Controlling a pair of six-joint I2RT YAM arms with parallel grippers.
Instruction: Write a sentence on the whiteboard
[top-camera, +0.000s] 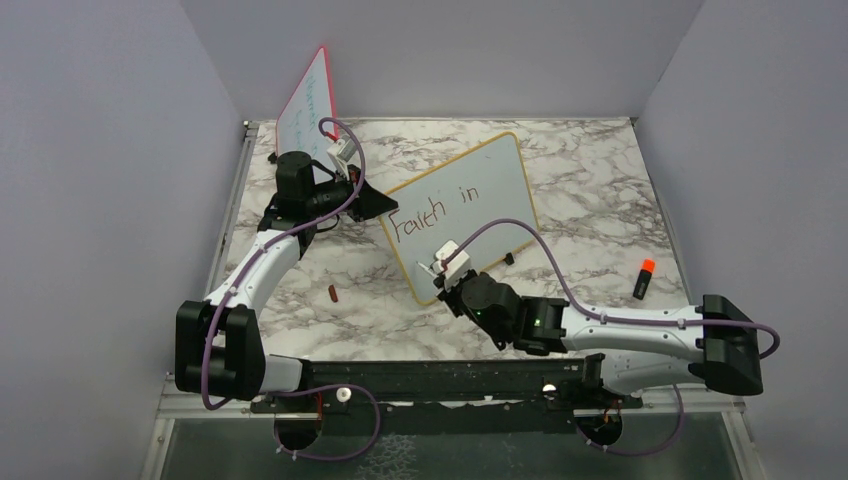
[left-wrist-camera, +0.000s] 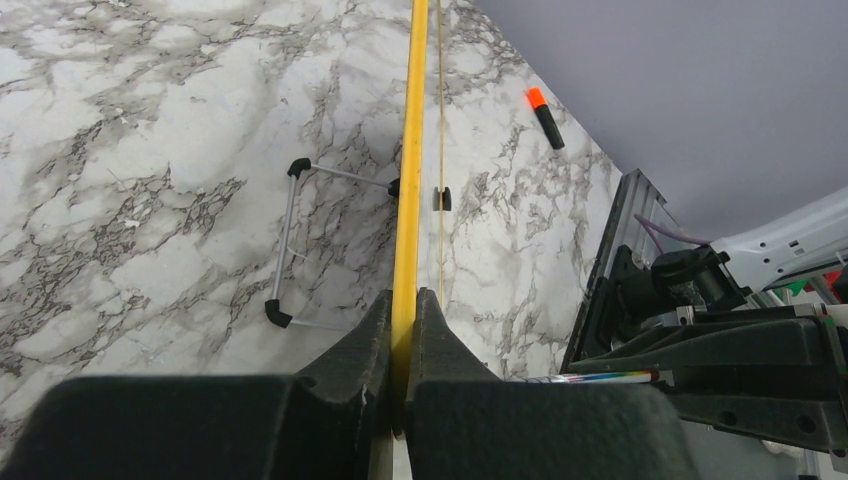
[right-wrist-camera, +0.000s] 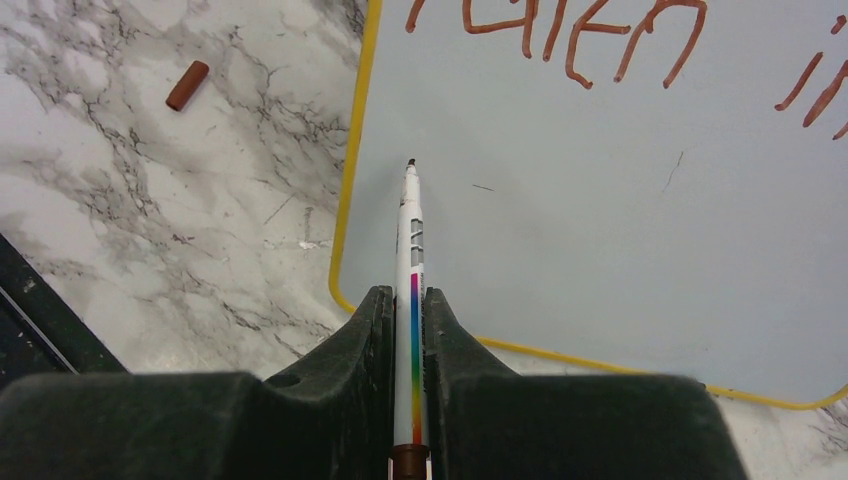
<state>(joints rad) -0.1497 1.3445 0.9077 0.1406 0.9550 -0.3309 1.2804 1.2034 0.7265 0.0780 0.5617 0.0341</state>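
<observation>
Whiteboard (top-camera: 500, 175) position first: you have it raised and tilted across the middle of the marble worktop (top-camera: 600, 190), its yellow-orange frame turned so one long side faces the arms. Your left pincer (top-camera: 385, 203) meets it at the left end, and the left wrist view shows those fingers (left-wrist-camera: 440, 345) clamped flat onto the yellow frame edge, which runs straight up the picture between them. To the left of that edge in the same view, a wire stand (left-wrist-camera: 285, 240) rests on the marble.

Your right pincer (top-camera: 445, 285) sits at the near lower corner of the board, closed narrowly around a white marker (right-wrist-camera: 411, 240) with a rainbow stripe. The marker's dark tip points out over the blank white surface just inside the frame's corner. You cannot tell from these views whether the tip touches the board.

So far the sentence (top-camera: 420, 222) reads only "Faith in", in dark red along the upper part of the board, above the marker tip and apart from it.

A reddish-brown cap (top-camera: 332, 293) lies on the worktop left of the board. A black marker with an orange cap (top-camera: 643, 279) lies well off to the right. A red-framed board (top-camera: 305, 105) leans at the far left.
</observation>
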